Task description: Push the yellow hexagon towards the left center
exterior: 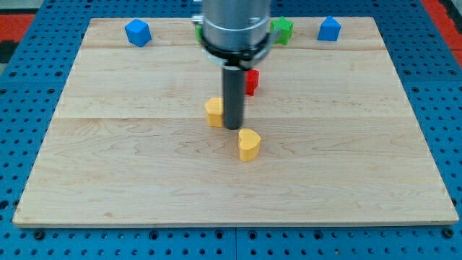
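Note:
The yellow hexagon (214,112) lies near the middle of the wooden board (130,159). My tip (232,128) stands right against the hexagon's right side and hides part of it. A second yellow block, heart-shaped (249,144), lies just below and to the right of my tip. A red block (251,81) sits behind the rod, partly hidden by it.
A blue block (137,32) lies at the top left of the board. A green block (282,30) and a blue block (329,29) lie along the top right. Another green bit (197,32) peeks out left of the arm body. Blue pegboard surrounds the board.

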